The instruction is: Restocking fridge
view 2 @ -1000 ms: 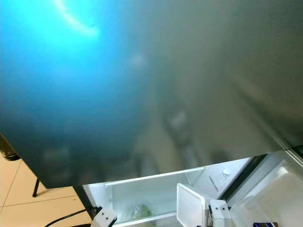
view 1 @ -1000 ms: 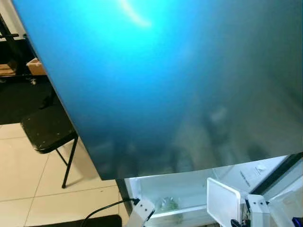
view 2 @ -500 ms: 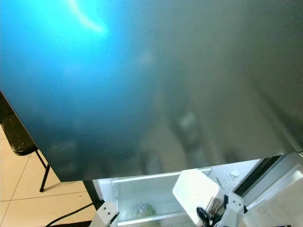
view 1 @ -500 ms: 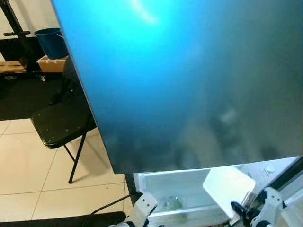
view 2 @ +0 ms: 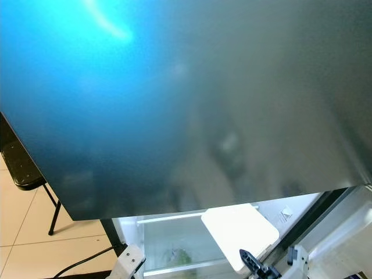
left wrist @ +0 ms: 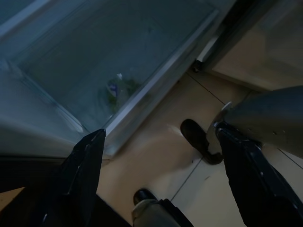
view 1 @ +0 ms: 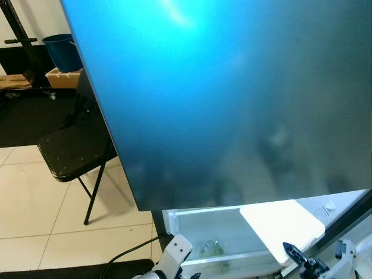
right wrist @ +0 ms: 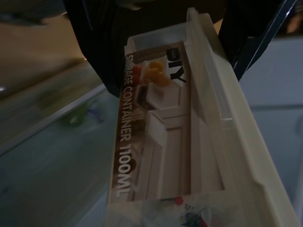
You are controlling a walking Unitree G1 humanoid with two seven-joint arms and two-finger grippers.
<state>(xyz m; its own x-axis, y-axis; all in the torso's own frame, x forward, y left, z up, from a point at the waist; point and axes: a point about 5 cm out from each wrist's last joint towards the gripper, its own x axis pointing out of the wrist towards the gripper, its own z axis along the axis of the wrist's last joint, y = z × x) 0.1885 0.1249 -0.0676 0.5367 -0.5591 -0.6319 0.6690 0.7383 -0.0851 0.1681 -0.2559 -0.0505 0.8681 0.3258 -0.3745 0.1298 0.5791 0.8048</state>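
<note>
The glossy blue-grey fridge door [view 1: 232, 104] hangs close in front of me. Below it the lit white fridge compartment [view 1: 197, 229] stands open, with a green leafy pack [view 1: 210, 249] on its shelf. My right gripper [view 2: 251, 263] is shut on a white storage container [view 1: 282, 224], held nearly flat before the compartment. Its label reads 1100ML in the right wrist view [right wrist: 156, 137]. My left gripper [left wrist: 158, 132] is open and holds nothing; it hangs low beside the compartment, above the tiled floor [left wrist: 161, 161].
A black folding chair [view 1: 72, 154] stands on the tiles to the left of the door. A blue bucket [view 1: 64, 51] and a cardboard box [view 1: 64, 78] sit farther back. A black cable [view 1: 125, 258] hangs from my left arm [view 1: 174, 258].
The camera shifted left at first. My right gripper has tipped the white container from upright to nearly flat and pushed it a little towards the compartment.
</note>
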